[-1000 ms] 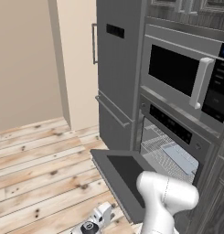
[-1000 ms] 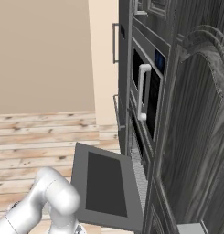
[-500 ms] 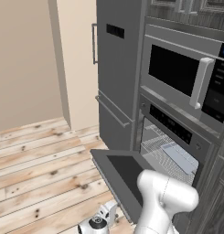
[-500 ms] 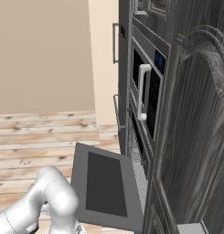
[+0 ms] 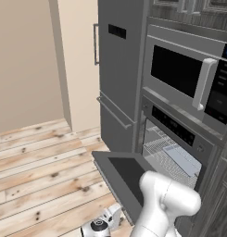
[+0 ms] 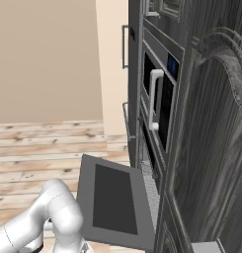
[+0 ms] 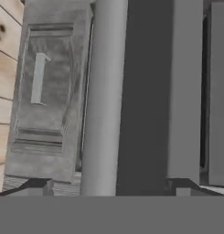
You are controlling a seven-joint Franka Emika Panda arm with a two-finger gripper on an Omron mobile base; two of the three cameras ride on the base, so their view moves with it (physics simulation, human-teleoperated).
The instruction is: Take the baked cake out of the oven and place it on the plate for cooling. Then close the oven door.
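1. Change since the earlier frames: little. The gripper [image 5: 102,225] has shifted only slightly, low near the wooden floor [image 5: 40,162], beside the front edge of the oven door [image 5: 129,178]. The door lies dropped open as before.
2. Jaws: wide apart, clamped on nothing. In the hand view the gripper [image 7: 111,187] looks along the door's bar handle [image 7: 102,91], which runs between the two tips without touching either.
3. Just beyond the handle: the dark face of the door, and to one side a panelled cabinet front [image 7: 42,91] with a small pull.
4. Oven [image 5: 175,139]: cavity exposed, wire rack [image 5: 159,148] in place. A pale flat tray [image 5: 182,157] sits on the rack. No cake can be seen on it.
5. Step in hand, judged: retrieval finished, hand at the handle to close the oven door.
6. Next move calls for swinging the oven door up towards shut.
7. Edges: the door lip and handle lie close by the hand. The microwave [image 5: 189,78] caps the cavity above.
8. Open room: bare floor to the left, the tall grey refrigerator [image 5: 119,69] beyond.
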